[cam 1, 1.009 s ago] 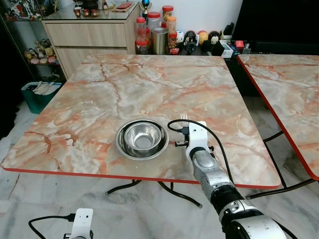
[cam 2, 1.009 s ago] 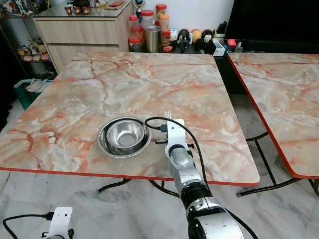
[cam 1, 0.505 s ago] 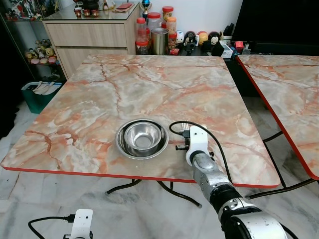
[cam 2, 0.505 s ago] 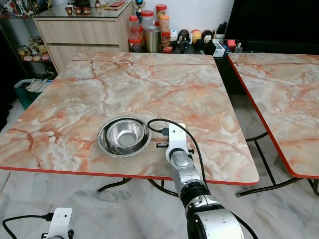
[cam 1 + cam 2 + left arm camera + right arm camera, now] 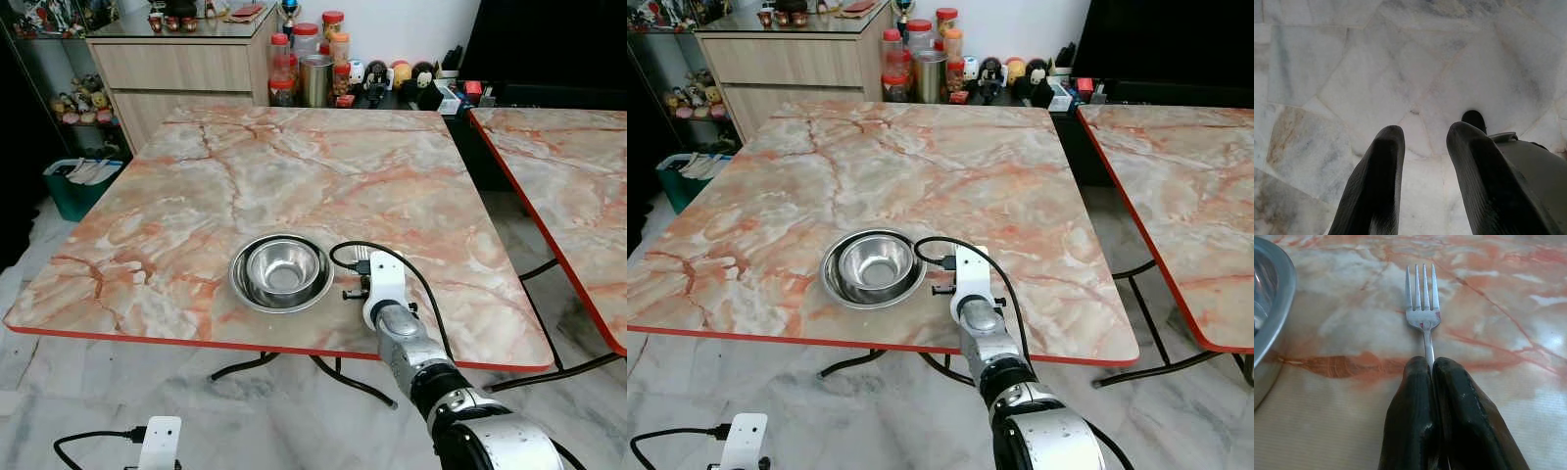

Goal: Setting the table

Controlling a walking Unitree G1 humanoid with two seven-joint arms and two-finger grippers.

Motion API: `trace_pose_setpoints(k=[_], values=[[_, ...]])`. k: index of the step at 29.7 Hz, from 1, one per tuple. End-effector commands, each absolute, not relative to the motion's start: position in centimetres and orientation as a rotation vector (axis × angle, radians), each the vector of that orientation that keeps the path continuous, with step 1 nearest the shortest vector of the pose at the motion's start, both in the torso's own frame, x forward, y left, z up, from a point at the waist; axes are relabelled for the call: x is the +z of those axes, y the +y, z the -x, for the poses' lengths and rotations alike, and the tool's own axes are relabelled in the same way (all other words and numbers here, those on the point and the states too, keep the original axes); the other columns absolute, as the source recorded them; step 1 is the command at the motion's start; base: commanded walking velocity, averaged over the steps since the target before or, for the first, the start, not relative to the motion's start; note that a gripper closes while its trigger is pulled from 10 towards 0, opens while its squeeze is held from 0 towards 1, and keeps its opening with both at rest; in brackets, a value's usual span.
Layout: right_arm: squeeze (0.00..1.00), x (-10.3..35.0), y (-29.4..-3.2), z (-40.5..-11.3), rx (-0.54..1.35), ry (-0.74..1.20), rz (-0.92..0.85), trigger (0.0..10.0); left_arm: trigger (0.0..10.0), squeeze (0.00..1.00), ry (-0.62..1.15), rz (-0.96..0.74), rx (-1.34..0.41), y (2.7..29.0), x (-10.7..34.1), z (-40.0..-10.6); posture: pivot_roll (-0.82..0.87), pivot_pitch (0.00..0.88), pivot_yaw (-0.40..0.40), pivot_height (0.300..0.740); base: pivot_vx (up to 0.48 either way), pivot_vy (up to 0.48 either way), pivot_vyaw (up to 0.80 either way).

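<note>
A steel bowl (image 5: 281, 271) sits in a steel plate near the front edge of the marble table (image 5: 294, 166). Just right of it, my right gripper (image 5: 1430, 363) is shut on the handle of a silver fork (image 5: 1422, 298). The fork lies low over the tabletop, tines pointing away from me, and its tips (image 5: 361, 253) peek out past the white wrist mount (image 5: 382, 279). The bowl's rim (image 5: 1268, 308) shows beside the fork in the right wrist view. My left gripper (image 5: 1425, 142) hangs open over the marble floor.
A second marble table (image 5: 568, 166) stands to the right across a narrow gap. Jars and a steel canister (image 5: 304, 69) line the far side beside a wooden cabinet (image 5: 186, 64). A green bin (image 5: 78, 186) sits at the far left on the floor.
My right gripper has drawn the fork back toward the table's near edge and lower, so less of the tines shows past the wrist mount. The bowl has stayed put.
</note>
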State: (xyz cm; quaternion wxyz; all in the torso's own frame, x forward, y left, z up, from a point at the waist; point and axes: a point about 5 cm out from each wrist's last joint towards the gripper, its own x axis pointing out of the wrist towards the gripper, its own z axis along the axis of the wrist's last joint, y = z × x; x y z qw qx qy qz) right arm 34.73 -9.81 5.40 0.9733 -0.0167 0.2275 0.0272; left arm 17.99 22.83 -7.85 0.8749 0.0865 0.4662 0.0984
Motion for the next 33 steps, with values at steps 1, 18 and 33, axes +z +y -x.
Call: trace_pose_setpoints(k=[1,18,33], values=[[0.22,5.52,-9.70,-34.84,0.055,0.458,0.025,10.0,10.0,0.00,0.979,-0.180,0.217,22.93,-7.87,-17.92,-0.01,0.016,-0.031,0.736,0.000,0.000,0.00],[1.00,5.42,-9.64,-34.77,0.059,0.462,0.033,10.0,10.0,0.00,0.979,-0.179,0.217,22.86,-7.87,-17.94,-0.01,0.013,-0.033,0.736,0.000,0.000,0.00],[0.00,5.65,-9.65,-34.89,0.053,0.444,0.037,10.0,10.0,0.00,0.976,-0.175,0.217,22.84,-7.80,-18.11,0.00,0.004,-0.032,0.736,0.000,0.000,0.00]])
